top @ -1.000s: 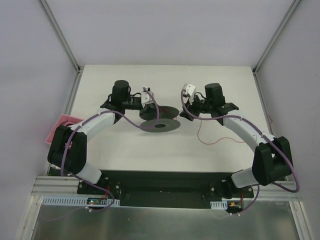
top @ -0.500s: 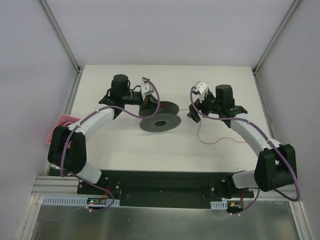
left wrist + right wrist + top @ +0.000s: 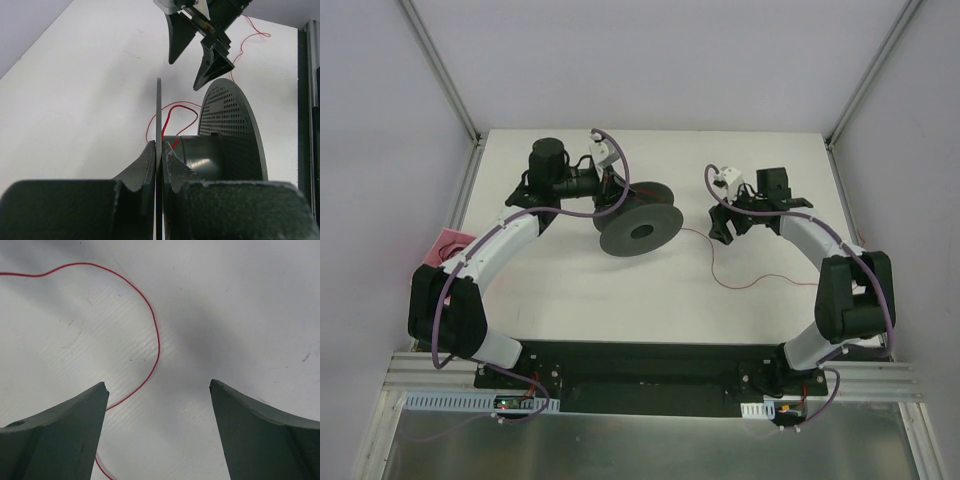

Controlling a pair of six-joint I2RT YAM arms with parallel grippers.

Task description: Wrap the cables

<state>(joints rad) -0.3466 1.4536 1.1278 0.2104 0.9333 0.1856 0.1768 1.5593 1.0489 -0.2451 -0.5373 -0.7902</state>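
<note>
Status: L gripper (image 3: 159, 152) is clamped on the thin flange of the spool (image 3: 640, 228). Vs. 1 s ago, the spool is tipped steeper and sits further back. R gripper (image 3: 157, 385) has backed off to the right of the spool; jaws wide apart, holding nothing. Red cable (image 3: 152, 330) leaves the spool hub (image 3: 200, 155), runs right of the spool and lies slack on the table (image 3: 570, 290), passing under the R gripper. Implication: prob. between turns. R needs to re-pinch the cable for tension before the next wrap.
</note>
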